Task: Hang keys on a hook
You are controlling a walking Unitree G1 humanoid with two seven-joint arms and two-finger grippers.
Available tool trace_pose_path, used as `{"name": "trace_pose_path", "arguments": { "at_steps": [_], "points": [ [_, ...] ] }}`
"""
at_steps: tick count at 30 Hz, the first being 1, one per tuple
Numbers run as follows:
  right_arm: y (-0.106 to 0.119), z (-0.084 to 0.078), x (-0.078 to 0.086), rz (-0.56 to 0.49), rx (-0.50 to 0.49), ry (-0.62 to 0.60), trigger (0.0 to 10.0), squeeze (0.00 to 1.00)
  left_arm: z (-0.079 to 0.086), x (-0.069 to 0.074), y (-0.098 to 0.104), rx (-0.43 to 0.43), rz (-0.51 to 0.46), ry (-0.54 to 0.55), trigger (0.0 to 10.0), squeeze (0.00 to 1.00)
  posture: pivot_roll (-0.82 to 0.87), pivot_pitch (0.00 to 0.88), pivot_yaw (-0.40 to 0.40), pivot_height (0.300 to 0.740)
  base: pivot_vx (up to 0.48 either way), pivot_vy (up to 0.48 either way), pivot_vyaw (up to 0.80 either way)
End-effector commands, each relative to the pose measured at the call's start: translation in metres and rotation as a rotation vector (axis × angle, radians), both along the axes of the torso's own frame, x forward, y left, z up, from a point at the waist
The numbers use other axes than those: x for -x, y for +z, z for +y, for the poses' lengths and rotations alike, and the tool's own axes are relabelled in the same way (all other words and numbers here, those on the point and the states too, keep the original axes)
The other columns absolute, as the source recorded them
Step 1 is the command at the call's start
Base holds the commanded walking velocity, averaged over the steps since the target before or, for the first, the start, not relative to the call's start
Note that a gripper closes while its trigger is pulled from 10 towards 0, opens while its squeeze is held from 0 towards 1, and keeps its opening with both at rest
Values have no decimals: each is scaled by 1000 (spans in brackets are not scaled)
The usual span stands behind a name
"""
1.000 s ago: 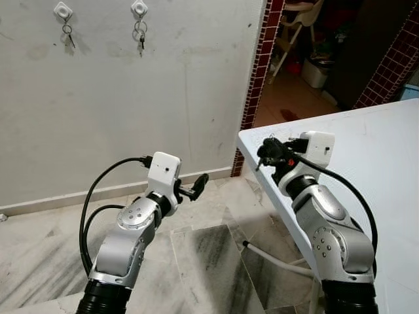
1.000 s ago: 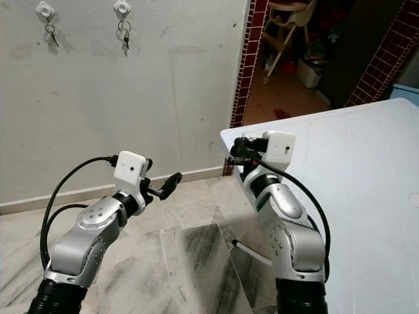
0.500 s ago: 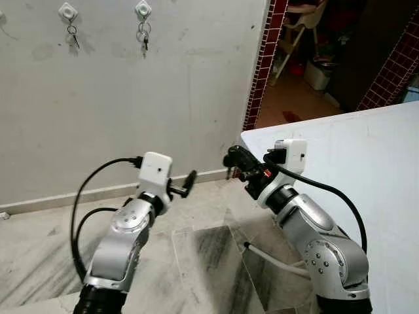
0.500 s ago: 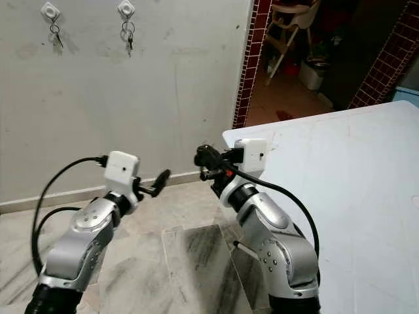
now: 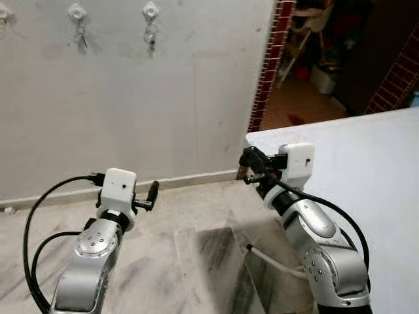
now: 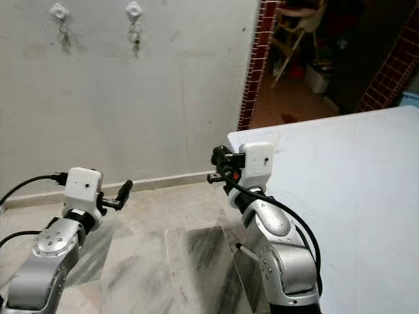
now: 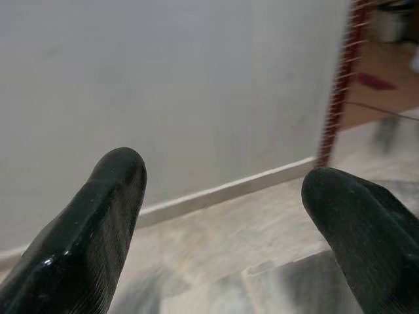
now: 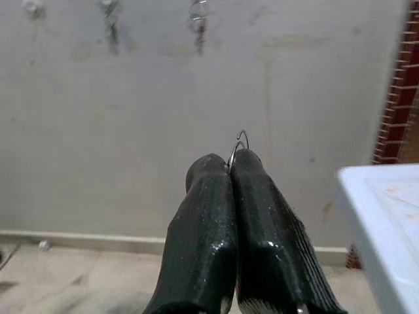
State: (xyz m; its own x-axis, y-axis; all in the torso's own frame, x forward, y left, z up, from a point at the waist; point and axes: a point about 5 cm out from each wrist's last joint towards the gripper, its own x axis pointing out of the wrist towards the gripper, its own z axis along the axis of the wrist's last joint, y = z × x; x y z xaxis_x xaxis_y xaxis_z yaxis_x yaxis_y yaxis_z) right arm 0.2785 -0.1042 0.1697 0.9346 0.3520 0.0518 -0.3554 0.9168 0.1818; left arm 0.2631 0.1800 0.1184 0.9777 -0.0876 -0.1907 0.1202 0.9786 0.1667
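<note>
Between the tools and the wall point(image 5: 131, 118) lies bare marble floor point(image 5: 196, 216), with nothing standing in the way. High on the wall, two hooks point(image 5: 76, 11) already carry keys point(image 5: 151, 36); a third hook point(image 5: 3, 12) sits at the far left edge. The white surface point(image 5: 340, 157) bounds the right side, its corner touching or just beside the right tool point(image 5: 249, 160).

Even daylight on wall point(image 5: 131, 98), doorway dim; wrist views soft (motion blur).

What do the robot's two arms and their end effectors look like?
Both arms are silver metal with rounded joint housings and black bases. Each wrist carries a white box camera fed by a looping black cable. The left end effector and right end effector each have two long, glossy black fingers.
</note>
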Motion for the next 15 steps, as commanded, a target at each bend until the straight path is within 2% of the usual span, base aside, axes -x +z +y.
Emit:
{"name": "trace_pose_path", "arguments": {
  "at_steps": [1,7,10,15],
  "points": [
    [-4,4,1,3,12,-4,10000,0,3,2,1,-10,7,4,10000,0,153,0,-25,740,0,0,800],
    [-6,2,0,0,22,-37,10000,0,-2,-2,1,7,14,-1,10000,0,144,0,-14,740,0,0,800],
    [-6,-2,-2,1,13,-69,10000,0,-2,-3,1,12,22,-5,10000,0,143,0,-13,740,0,0,0],
    [-7,-6,-3,0,19,-108,10000,0,-3,-5,1,28,33,-10,10000,0,143,0,-13,740,0,368,0]
  ]
}}
